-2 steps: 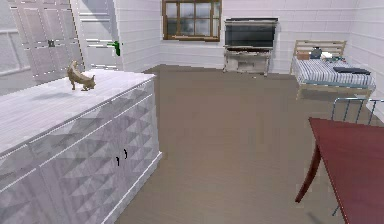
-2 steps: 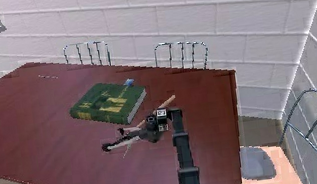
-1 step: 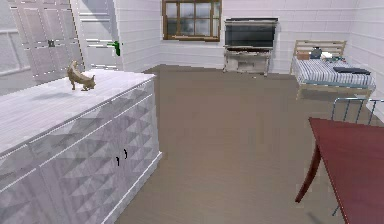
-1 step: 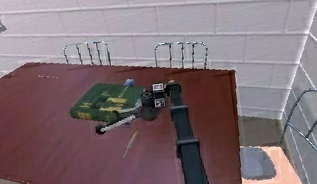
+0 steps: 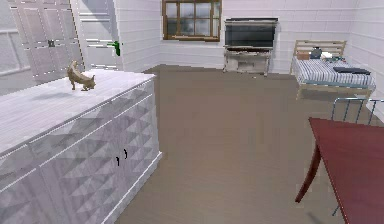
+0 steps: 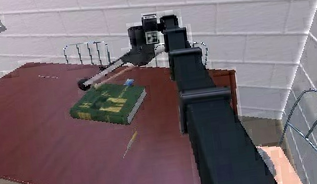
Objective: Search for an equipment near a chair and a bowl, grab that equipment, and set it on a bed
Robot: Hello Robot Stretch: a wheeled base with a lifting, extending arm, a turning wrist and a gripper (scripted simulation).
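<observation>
progress: early, search seems done, grab and bed drop left | gripper (image 6: 121, 62): upper centre, at table (image 6: 31, 136), whether it holds anything cannot be told | tan rod (image 6: 96, 77): likely the equipment, behind book (image 6: 110, 104) | bed (image 5: 330, 72): upper right

walls (image 5: 140, 30): white horizontal panelling | floor (image 5: 230, 130): bare, brown | far wall: wood-framed window (image 5: 192, 20), television (image 5: 250, 34) on a pale stand (image 5: 247, 62) | far corner, forward view's right: bed (image 5: 332, 72), blue-grey bedding | forward view's left: white cabinet (image 5: 100, 165), white double door (image 5: 45, 40) behind | forward view's right edge: dark red worktop (image 5: 355, 170)
</observation>
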